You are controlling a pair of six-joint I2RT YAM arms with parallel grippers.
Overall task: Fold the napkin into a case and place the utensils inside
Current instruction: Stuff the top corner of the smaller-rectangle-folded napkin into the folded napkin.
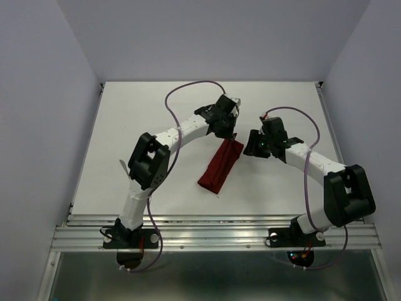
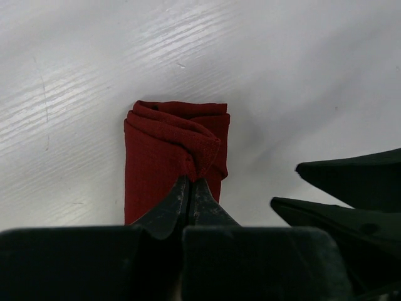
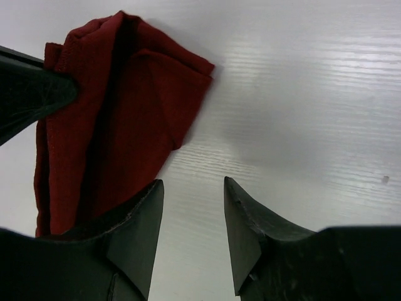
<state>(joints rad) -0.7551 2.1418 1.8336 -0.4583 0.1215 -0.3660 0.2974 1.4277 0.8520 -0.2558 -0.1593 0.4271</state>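
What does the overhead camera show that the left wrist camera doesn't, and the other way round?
Only the top view: the napkin at full length, a narrow maroon strip lying diagonally between both arms. Only the left wrist view: the left claw shut on a bunched top layer at the strip's end. Both: the napkin on the white table, the right claw close beside it.
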